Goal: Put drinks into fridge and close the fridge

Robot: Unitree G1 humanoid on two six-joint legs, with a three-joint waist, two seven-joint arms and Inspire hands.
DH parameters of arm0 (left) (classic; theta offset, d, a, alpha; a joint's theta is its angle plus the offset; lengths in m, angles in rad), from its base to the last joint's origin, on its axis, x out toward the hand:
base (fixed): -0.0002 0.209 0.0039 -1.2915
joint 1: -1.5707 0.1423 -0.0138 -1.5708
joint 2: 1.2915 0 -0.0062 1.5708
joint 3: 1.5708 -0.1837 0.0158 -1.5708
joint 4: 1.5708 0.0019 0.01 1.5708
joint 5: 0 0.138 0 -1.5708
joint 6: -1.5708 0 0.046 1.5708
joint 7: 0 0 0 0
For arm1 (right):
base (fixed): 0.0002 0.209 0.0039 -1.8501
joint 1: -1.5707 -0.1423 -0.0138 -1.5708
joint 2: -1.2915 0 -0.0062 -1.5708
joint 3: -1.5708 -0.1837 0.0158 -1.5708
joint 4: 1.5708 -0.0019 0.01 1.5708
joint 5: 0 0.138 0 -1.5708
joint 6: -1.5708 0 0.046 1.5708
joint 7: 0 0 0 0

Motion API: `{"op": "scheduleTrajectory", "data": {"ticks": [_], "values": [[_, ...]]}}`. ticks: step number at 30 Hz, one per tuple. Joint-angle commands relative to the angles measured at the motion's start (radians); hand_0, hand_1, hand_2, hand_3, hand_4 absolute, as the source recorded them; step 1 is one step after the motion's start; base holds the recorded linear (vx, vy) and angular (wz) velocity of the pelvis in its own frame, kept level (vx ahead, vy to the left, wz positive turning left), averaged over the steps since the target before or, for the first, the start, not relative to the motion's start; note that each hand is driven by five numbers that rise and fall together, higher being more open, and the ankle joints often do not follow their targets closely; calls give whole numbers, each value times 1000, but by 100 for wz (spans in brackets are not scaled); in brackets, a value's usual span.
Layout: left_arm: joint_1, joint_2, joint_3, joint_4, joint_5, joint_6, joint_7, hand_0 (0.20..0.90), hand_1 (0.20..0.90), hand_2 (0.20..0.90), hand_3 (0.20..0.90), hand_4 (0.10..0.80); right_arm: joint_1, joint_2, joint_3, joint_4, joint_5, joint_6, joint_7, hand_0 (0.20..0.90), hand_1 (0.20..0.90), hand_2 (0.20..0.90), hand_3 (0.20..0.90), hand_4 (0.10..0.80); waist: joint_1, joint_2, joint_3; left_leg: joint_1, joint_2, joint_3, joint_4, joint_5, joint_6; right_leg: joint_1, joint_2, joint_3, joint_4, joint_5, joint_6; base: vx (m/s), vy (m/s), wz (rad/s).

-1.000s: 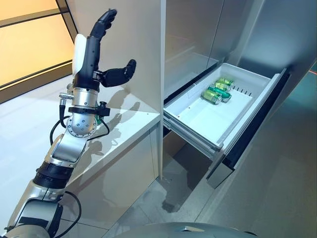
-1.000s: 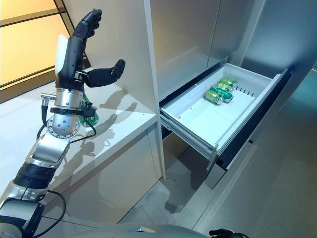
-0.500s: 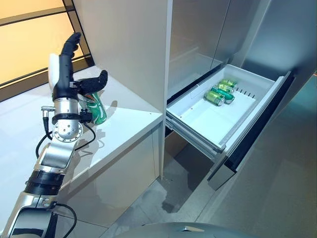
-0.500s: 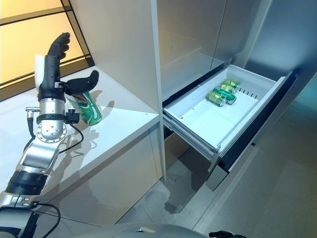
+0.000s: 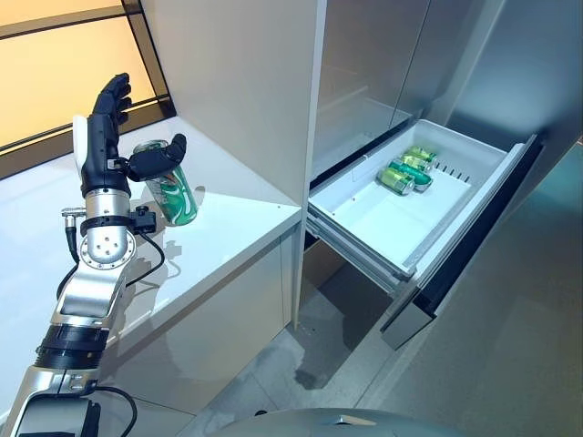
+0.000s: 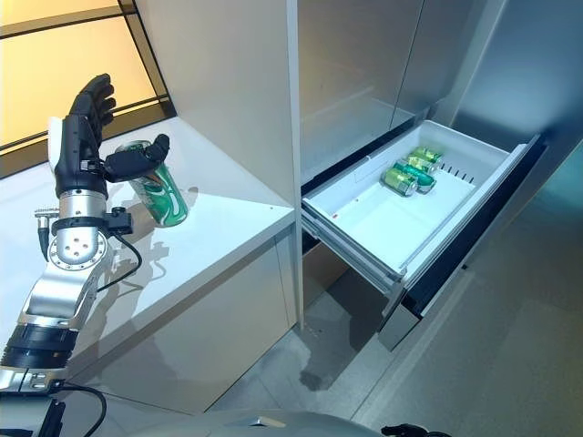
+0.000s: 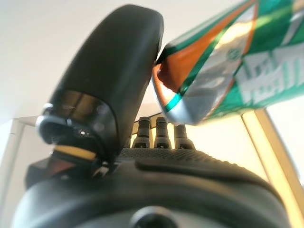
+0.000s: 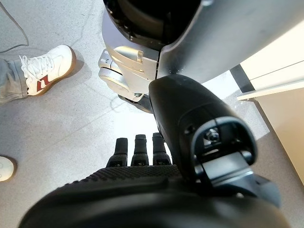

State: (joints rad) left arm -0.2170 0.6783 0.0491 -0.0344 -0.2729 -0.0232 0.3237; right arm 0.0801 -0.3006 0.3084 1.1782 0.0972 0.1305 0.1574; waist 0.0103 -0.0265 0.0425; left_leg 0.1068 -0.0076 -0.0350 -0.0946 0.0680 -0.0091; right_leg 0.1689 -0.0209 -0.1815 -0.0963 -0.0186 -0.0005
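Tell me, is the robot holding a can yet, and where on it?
Not yet. The left hand is open around the green can on the counter; only its thumb touches near the top rim.

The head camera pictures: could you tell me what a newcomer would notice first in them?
Probably the left hand raised over the white counter, fingers straight, its thumb against a tilted green can standing there. Next, to the right, the open white fridge drawer with several more green cans lying at its far end.
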Motion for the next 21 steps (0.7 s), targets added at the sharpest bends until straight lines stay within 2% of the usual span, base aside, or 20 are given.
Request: {"op": "scheduleTrajectory", "data": {"ticks": [1, 14, 21], "values": [[-81, 24, 85, -85, -46, -44, -28, 900, 900, 900, 900, 800, -44, 39, -7, -20, 17, -16, 61, 900, 900, 900, 900, 800, 20, 28, -11, 29, 4, 16, 7, -132, -12, -19, -32, 26, 9, -13, 89, 0, 0, 0], [-77, -8, 55, -71, -135, 48, -83, 900, 900, 900, 900, 800, -52, 32, -7, -36, 14, 7, 64, 900, 900, 900, 900, 800, 17, 33, -5, 30, 3, 19, 7, -129, -12, -20, -33, 27, 9, -10, 92, 0, 0, 0], [-82, -7, 61, -51, -165, 47, -77, 900, 900, 900, 900, 800, -54, 29, -7, -35, 12, 12, 67, 900, 900, 900, 900, 800, 16, 33, -6, 31, 4, 22, 7, -128, -13, -20, -34, 27, 9, -9, 93, 0, 0, 0]]}}
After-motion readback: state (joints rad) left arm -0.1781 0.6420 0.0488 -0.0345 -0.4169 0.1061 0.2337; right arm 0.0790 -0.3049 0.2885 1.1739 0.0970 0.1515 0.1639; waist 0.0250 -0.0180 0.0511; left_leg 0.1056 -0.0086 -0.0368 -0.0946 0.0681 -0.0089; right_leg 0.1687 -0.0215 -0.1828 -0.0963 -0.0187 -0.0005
